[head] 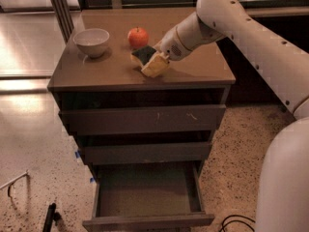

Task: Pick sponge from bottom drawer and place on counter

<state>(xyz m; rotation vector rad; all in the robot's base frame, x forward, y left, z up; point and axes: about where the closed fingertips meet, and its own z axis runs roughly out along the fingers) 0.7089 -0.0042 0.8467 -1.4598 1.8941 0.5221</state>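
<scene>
The sponge (pixel 143 55), dark green face up with a yellowish layer below, is at the counter (pixel 111 69), right in front of the red apple. My gripper (pixel 153 64) reaches in from the right and is shut on the sponge, holding it at or just above the counter top. Whether the sponge rests on the surface I cannot tell. The bottom drawer (pixel 145 192) is pulled open below, with a bare floor.
A red apple (pixel 138 36) and a white bowl (pixel 91 41) stand at the back left of the counter. The two upper drawers (pixel 142 120) are closed. A black cable (pixel 236 222) lies on the speckled floor to the right, and a dark object (pixel 49 217) to the left.
</scene>
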